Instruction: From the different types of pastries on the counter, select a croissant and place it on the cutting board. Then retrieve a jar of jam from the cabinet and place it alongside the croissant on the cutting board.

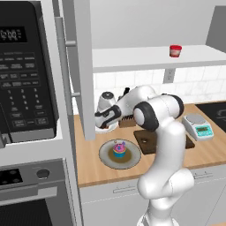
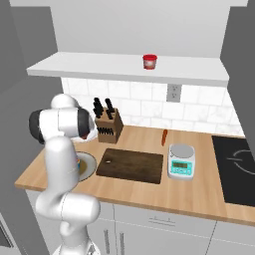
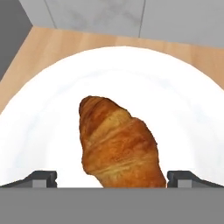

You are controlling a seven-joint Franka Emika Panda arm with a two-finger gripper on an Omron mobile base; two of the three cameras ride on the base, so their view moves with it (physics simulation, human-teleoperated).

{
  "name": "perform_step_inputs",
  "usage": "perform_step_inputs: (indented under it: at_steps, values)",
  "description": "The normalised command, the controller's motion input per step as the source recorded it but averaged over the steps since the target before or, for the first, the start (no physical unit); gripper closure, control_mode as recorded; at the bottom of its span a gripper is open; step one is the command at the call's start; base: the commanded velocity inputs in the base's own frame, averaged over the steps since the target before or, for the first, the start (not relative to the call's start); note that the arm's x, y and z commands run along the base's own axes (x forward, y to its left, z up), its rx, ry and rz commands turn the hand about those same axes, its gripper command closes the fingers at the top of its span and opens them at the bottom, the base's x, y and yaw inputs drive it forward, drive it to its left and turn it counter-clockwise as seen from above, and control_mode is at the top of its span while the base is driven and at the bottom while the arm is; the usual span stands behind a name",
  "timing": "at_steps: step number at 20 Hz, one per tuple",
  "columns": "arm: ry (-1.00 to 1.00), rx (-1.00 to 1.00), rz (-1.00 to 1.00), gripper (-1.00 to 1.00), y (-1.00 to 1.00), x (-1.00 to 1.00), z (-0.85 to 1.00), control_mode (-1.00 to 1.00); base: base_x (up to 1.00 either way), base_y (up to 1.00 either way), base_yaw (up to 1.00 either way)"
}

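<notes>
Croissant point(image 3: 118, 142): golden-brown pastry lying on a white plate point(image 3: 183, 109), seen from the hand view. It sits between the two dark fingertips point(image 3: 41, 178) of the pincer point(image 3: 113, 179), one tip on each side of its near end, neither clearly touching it.

Pincer: jaws spread wide, nothing gripped, poised low over the croissant. In the left base view the hand reaches down at the back left of the surface point(image 1: 203, 154), just behind the grey plate point(image 1: 108, 155).

White plate: rests on the wooden surface close to the grey wall corner.

Cutting board point(image 2: 130, 166): dark brown rectangle, flat on the surface, bare on top. All further places are given relative to it.

Grey plate: round, just left of the cutting board, carrying a cupcake point(image 1: 119, 149) with blue wrapper and pink frosting.

Knife block point(image 2: 108, 125): wooden, with black handles, behind the board's left end near the tiled wall.

Carrot point(image 2: 164, 137): thin, orange, behind the board's right end.

Kitchen scale point(image 2: 181, 161): white with a teal display, just right of the board.

Cooktop point(image 2: 236, 167): black, further right beyond the scale.

Jar of jam point(image 2: 149, 62): small and red, standing upright on the white cabinet shelf point(image 2: 89, 67) above and behind the board.

Microwave point(image 1: 22, 75): black, well left of the board, over an oven.
</notes>
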Motion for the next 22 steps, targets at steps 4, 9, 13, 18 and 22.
perform_step_inputs:
  at_steps: [4,9,13,18,22]
  values:
    - [-0.05,0.00,0.10,-1.00,0.00,0.26,-0.55,-1.00,0.00,0.00,0.00]
    - [-0.10,0.00,0.09,1.00,0.08,0.18,-0.66,-1.00,0.00,0.00,0.00]
    - [0.00,0.06,0.03,1.00,0.01,0.06,-0.07,-1.00,0.00,0.00,0.00]
    - [-0.02,0.16,0.03,1.00,0.04,-0.05,0.15,-1.00,0.00,0.00,0.00]
    - [0.00,0.01,0.00,1.00,0.04,-0.03,0.57,-1.00,0.00,0.00,0.00]
